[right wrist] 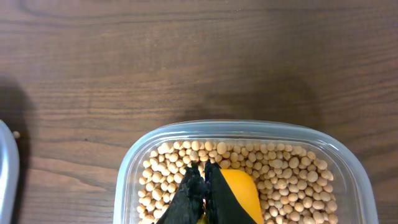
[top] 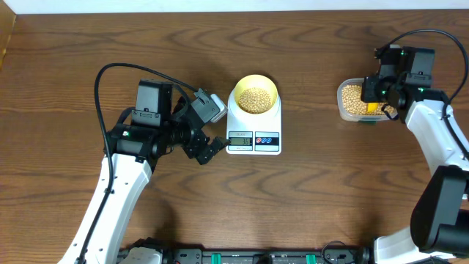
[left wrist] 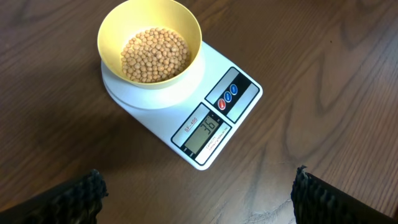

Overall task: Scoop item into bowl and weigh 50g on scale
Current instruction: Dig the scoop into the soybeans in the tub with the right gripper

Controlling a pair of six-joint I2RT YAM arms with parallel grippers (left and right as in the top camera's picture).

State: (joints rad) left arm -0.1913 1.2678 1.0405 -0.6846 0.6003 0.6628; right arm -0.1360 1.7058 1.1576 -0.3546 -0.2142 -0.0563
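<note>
Right gripper (right wrist: 200,186) sits at the lower middle of its wrist view, its fingers pressed together and held above the beans (right wrist: 292,180) in the clear tub (right wrist: 249,127). It seems to be pinching the handle of the yellow scoop (right wrist: 239,193), whose cup lies just right of the fingertips, half sunk in the beans. The handle itself is hidden under the fingers, so the scoop's long axis cannot be read for sure.

Left gripper (left wrist: 199,199) is spread wide and holds nothing. Its two pads show only at the bottom corners of its own view, and it hovers just left of the scale (left wrist: 186,106).

In the overhead view the tub is at the right edge and the bowl (top: 271,84) sits on the scale at centre. They are well apart, with bare table (top: 315,169) between them. From the loaded pincer the bowl lies straight to the left of the frame, at about the same height.

The bowl already holds a layer of beans, and the display appears to read 36, so I judge the weight short of the target. The left arm is nearer the bowl, but only the right arm has the scoop. The coming move therefore looks like a lift out of the tub and a level carry leftward to the bowl's rim.
</note>
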